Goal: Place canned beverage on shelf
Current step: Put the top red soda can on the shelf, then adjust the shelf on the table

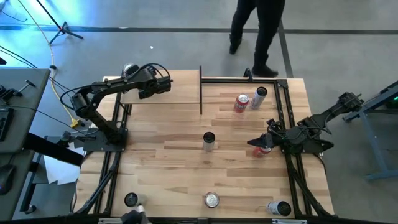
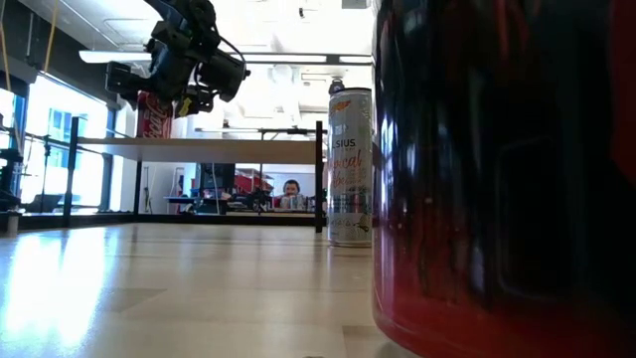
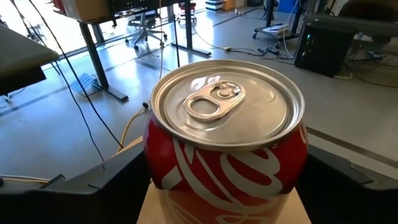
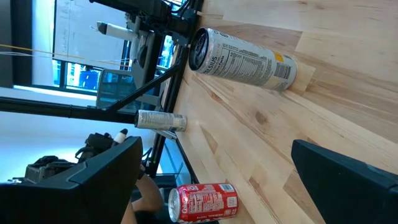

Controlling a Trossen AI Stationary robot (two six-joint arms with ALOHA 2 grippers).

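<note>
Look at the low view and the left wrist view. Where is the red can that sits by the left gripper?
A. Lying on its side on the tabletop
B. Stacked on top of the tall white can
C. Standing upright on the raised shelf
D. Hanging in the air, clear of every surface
C. In the low view the red can stands upright on the shelf, with the left gripper over it; the left wrist view shows its lid facing up.

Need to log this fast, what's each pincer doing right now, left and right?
Left pincer: open around the red can on the shelf.
Right pincer: open, holding nothing.
</note>
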